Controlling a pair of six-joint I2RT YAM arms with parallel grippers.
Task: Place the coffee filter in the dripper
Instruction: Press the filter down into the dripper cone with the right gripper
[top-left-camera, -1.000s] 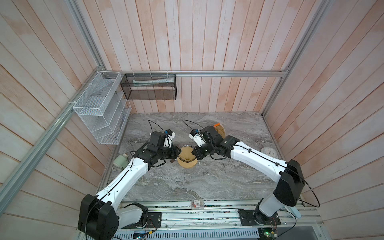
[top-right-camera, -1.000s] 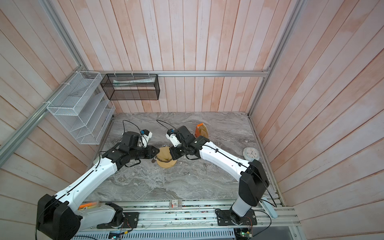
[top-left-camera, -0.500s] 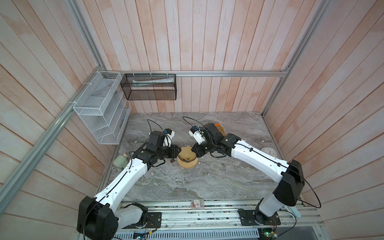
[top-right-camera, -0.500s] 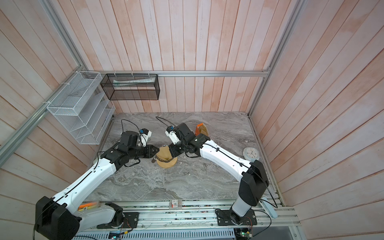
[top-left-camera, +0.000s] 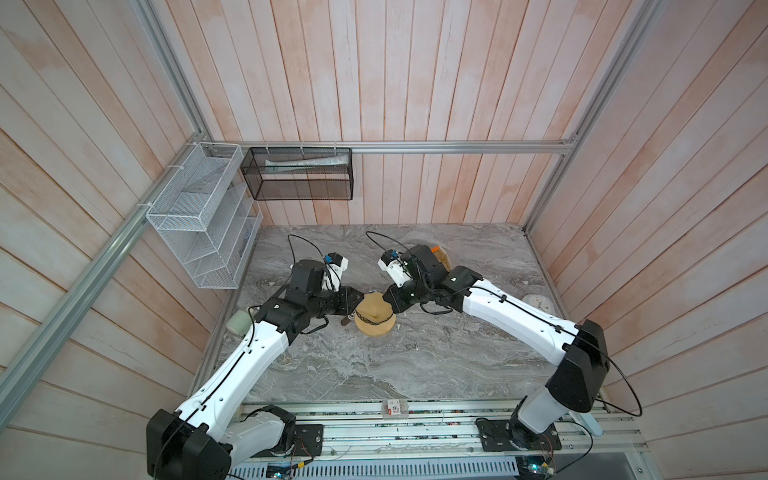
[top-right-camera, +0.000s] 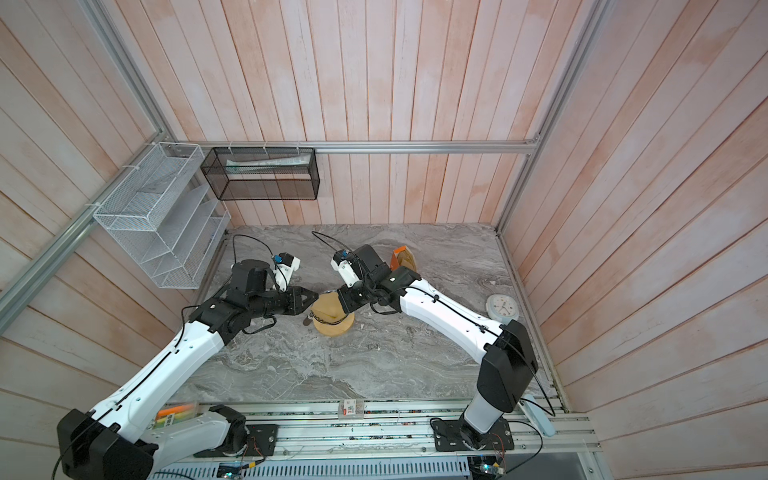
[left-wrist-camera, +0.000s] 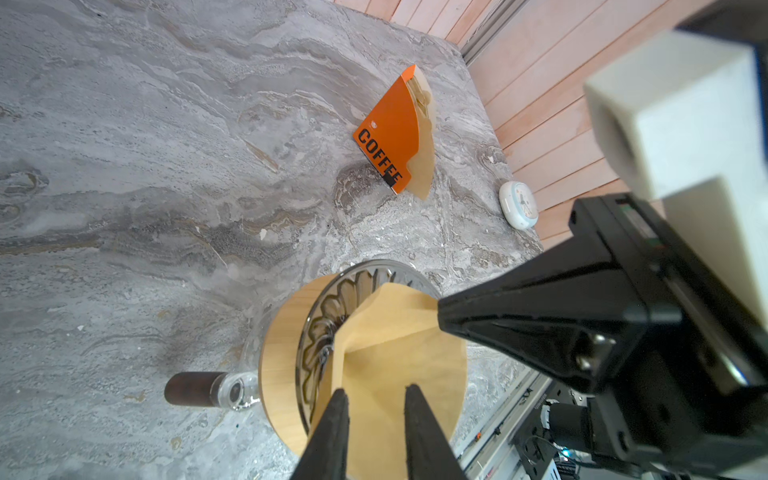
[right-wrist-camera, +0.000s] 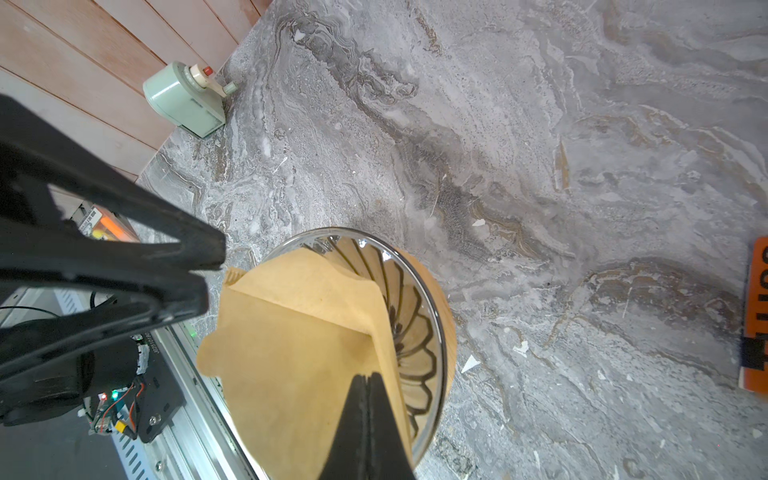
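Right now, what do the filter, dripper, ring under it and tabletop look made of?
Filter: thin tan paper, matte, sharply creased.
Dripper: clear glass or plastic, going by the see-through ribs under a shiny rim.
Ring: pale wood, matte; solid or veneer, cannot tell.
Tabletop: grey veined stone look; marble or printed laminate, cannot tell.

I see the coffee filter (left-wrist-camera: 399, 345) as thin, matt tan paper, sharply creased. The dripper (left-wrist-camera: 320, 316) is clear, ribbed glass or plastic with a glossy rim. The wooden ring (left-wrist-camera: 278, 353) looks smooth, pale and unvarnished. The bench (left-wrist-camera: 166, 166) has a grey veined stone finish, faintly rough. The fingers (left-wrist-camera: 332, 436) look like matt black plastic, and the orange box (left-wrist-camera: 390, 129) is smooth printed card.
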